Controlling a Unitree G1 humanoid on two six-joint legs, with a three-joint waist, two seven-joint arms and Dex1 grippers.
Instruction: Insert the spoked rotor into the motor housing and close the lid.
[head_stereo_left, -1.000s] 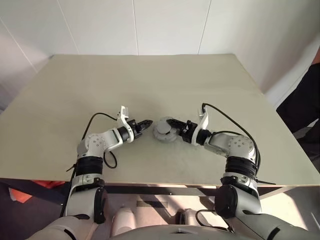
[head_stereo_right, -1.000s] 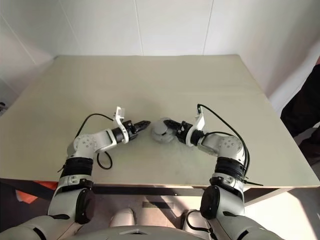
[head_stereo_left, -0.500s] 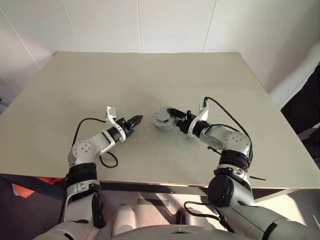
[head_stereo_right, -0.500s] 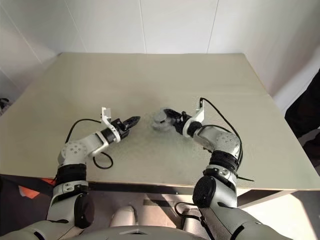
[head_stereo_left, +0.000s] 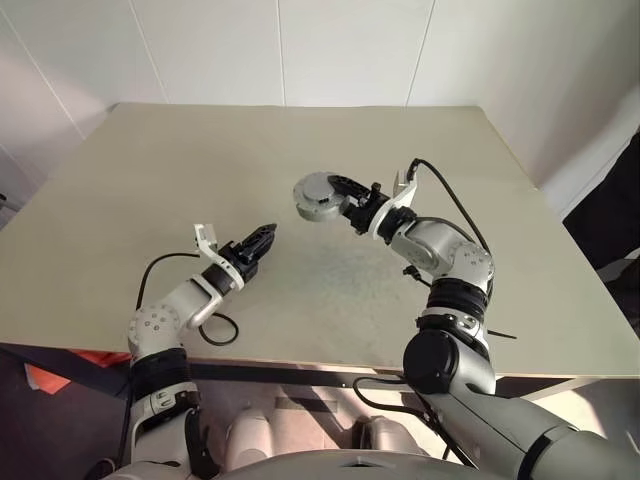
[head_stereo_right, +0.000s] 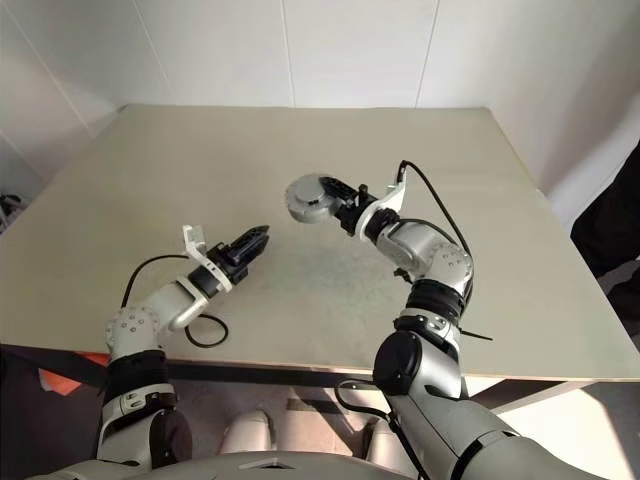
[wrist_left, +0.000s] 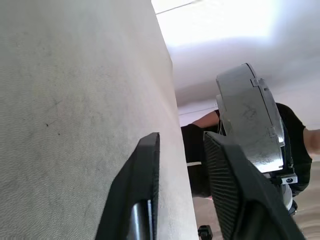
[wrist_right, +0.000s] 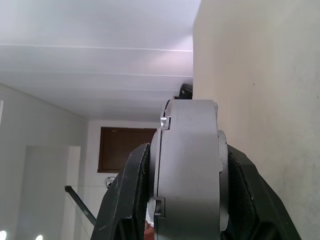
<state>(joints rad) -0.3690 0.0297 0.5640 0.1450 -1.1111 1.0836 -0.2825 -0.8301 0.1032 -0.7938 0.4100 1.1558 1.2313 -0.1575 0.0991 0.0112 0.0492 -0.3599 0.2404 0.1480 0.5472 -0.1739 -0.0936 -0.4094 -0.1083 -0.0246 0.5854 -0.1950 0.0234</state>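
Left tool over the bare beige surface, fingers parted with nothing between them. Further right, the motor housing with its lid on, lifted clear of the surface and pinched edgewise across both flat faces by the right tool. Pressed tight, as one grey stack.

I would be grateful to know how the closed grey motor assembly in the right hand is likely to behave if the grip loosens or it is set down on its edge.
The motor assembly looks like rigid metal, so probably stiff and fairly heavy for its size. Its faces look smooth between the right hand's fingers, so it may slip. Round-rimmed, it would likely roll or topple flat on the table.
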